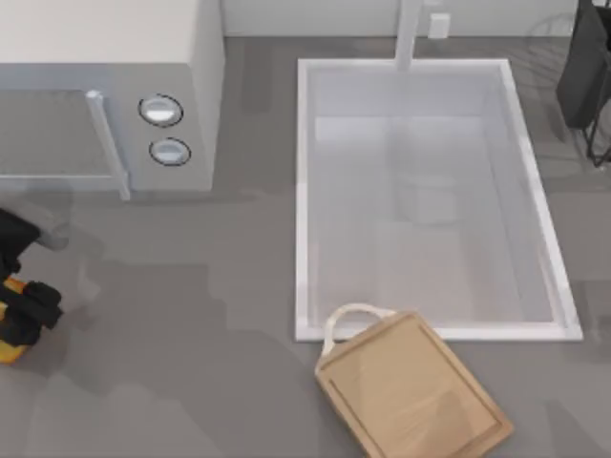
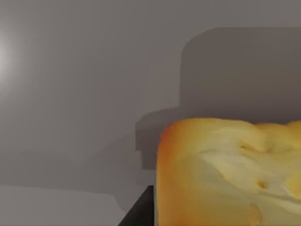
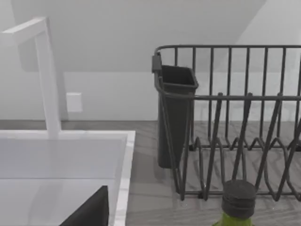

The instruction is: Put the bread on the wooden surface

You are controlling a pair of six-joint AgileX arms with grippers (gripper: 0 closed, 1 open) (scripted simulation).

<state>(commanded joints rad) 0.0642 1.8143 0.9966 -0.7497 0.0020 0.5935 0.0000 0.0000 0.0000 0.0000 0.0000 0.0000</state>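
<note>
The left gripper (image 1: 21, 320) sits at the far left edge of the grey surface (image 1: 191, 324), its jaws clenched on the bread (image 2: 230, 174), which is held above the grey top. The cutting board (image 1: 410, 386) lies well apart, just below the sink (image 1: 304, 191). The right wrist view shows a dish rack (image 3: 235, 117) and a green bottle (image 3: 237, 207).
</note>
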